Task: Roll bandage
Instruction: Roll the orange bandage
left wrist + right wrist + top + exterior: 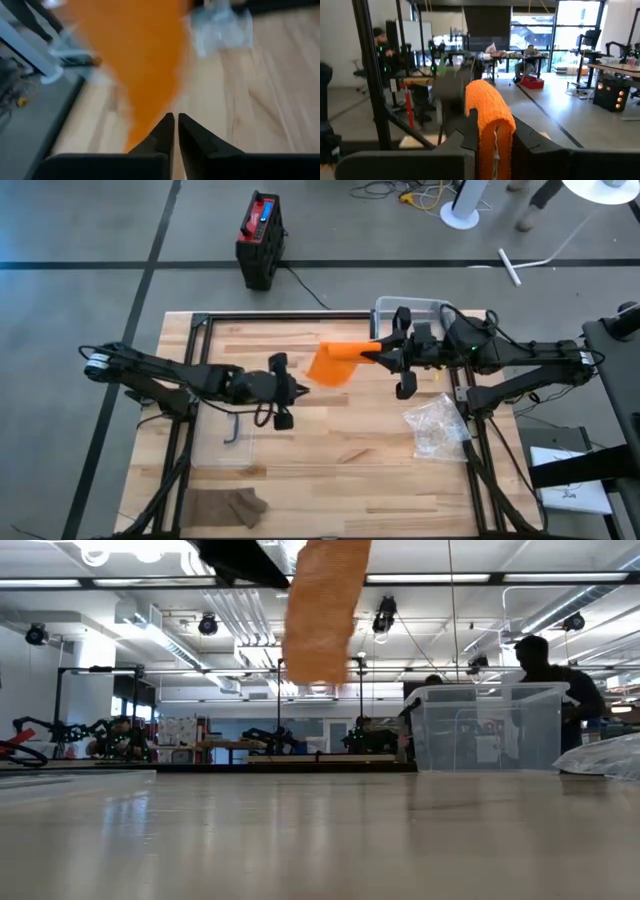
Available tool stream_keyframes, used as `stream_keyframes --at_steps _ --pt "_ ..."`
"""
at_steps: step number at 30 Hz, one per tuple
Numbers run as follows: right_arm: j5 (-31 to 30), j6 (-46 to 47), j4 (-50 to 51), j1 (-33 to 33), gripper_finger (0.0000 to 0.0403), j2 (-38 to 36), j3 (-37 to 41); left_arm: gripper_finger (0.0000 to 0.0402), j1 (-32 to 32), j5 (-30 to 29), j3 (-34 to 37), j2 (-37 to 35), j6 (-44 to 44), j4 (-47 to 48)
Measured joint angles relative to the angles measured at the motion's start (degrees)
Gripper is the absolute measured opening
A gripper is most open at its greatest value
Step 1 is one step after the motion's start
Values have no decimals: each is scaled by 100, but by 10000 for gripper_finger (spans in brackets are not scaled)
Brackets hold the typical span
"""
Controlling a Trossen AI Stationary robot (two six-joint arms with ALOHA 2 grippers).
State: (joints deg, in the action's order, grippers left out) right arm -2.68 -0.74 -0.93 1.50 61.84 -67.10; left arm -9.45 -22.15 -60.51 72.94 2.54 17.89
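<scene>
**Two grippers, one orange bandage held up over the counter**

Two arms meet near the middle of the wooden counter (330, 450), and the orange bandage (335, 363) is up in the air between them. Right gripper (372, 356) has it: in the right wrist view the fingers (470, 132) are pinched on a thick fold of orange cloth that humps up over them. From there the strip spreads toward the left arm, hanging clear of the wood; the low view shows it dangling from above, its bottom edge well off the surface.

Left gripper (298, 391) sits just beside the strip's loose end, fingers (167, 131) pressed together with only a sliver between them. Orange cloth lies right by the tips, but nothing is visibly caught in them.

At the far edge, behind the right gripper, stands a clear plastic bin (412, 311). Seen level across the counter, its walls are see-through and I cannot make out anything inside. A crumpled clear plastic bag (436, 425) lies on the right side of the counter, and a brown cloth (226, 506) lies by the near left corner.
</scene>
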Motion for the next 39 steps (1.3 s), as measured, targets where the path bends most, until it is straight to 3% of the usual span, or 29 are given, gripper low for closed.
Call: stream_keyframes --at_steps 5,10,14,22,39 --pt "39 -418 148 0 45 17 38 55 -3 25 -9 -636 400 -743" --pt "723 -679 147 0 45 17 63 97 -24 205 -10 -844 1223 -1972" --pt "1226 -693 147 0 45 45 66 117 -22 544 -11 -628 1735 -2842" --pt "1384 -744 176 0 45 124 78 111 -22 669 -10 -36 2095 -4073" --pt "1220 -664 218 0 45 254 80 88 -137 656 -11 8 2733 -3938"
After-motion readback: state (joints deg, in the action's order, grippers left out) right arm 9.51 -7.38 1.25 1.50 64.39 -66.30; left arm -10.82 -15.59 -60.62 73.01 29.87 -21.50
